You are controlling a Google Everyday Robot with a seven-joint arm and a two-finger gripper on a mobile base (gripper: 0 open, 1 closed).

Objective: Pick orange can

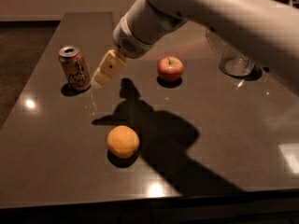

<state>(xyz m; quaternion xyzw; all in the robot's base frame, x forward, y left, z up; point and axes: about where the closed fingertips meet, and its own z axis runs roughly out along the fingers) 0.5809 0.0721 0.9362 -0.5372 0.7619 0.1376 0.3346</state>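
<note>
The orange can [74, 68] stands upright at the left of the dark table [51, 139]. It is slim, orange-gold, with dark cursive lettering and a silver top. My gripper [99, 80] reaches in from the upper right on a white arm [196, 8]. Its cream fingers sit just right of the can, close to it and above the table.
A round orange fruit [123, 142] lies at the front centre. A red apple [170, 69] sits right of the gripper. A clear glass pitcher [233, 59] stands at the back right, partly behind the arm. The table's left edge runs close to the can.
</note>
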